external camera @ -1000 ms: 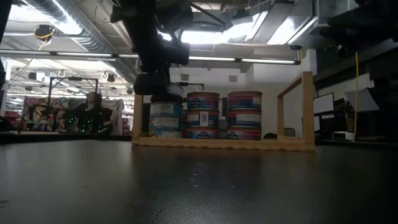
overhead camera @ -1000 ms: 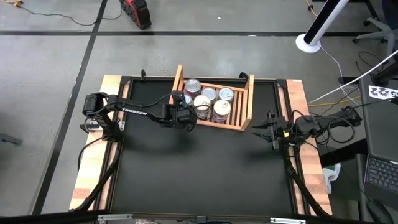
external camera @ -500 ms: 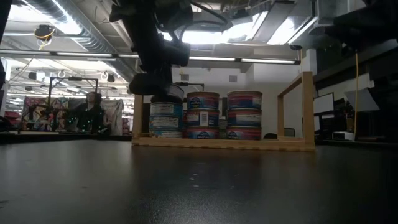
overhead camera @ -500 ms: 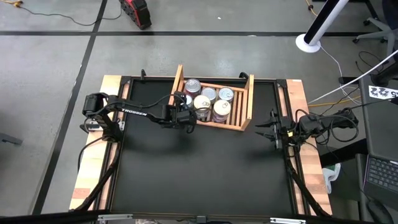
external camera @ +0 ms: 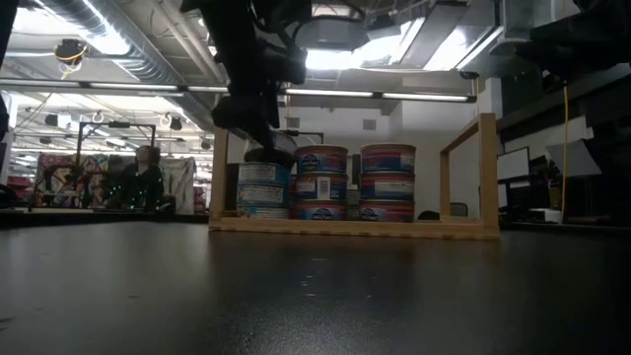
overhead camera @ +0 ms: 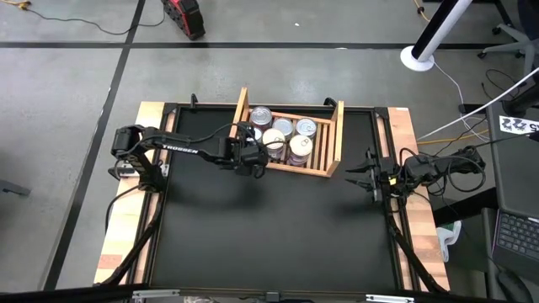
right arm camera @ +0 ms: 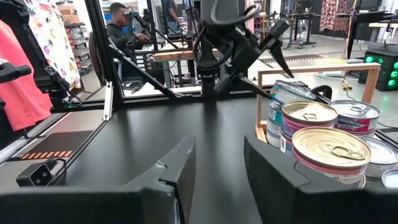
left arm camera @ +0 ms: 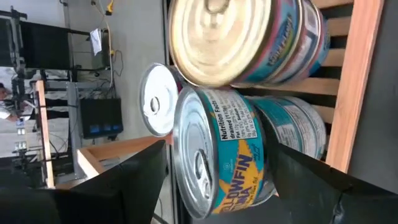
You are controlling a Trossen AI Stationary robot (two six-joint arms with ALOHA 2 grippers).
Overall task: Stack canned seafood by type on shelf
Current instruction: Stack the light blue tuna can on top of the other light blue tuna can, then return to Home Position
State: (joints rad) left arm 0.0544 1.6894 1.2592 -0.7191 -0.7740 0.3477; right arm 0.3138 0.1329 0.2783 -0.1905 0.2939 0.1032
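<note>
The shelf (overhead camera: 336, 135) sits at the far middle of the tabletop (overhead camera: 278, 227). All visible canned seafood (overhead camera: 286, 139) is inside it, stacked in short columns two or three tins high, as the low view shows. No tin lies loose on the tabletop.

The left hand (overhead camera: 253, 154) is at the shelf's left end, above the nearest column. In the left wrist view its fingers (left arm camera: 137, 180) are closed on either side of a blue-labelled tin (left arm camera: 230, 155), holding it tilted. The low view shows the hand at this tilted tin on top of that column.

The right hand (overhead camera: 360, 175) waits near the right edge of the tabletop, well apart from the shelf. Its fingers (right arm camera: 180, 168) are spread and hold nothing.

Handling notes (judgement):
- The tins are rigid metal and likely dense for their size.
- Lids and rims are smooth; expect slip under a light grip.
- Take hold across the round side wall, on the label band, with the fingers on opposite sides.
- Keep each tin level when setting it down; a stacked column can topple if nudged sideways.
</note>
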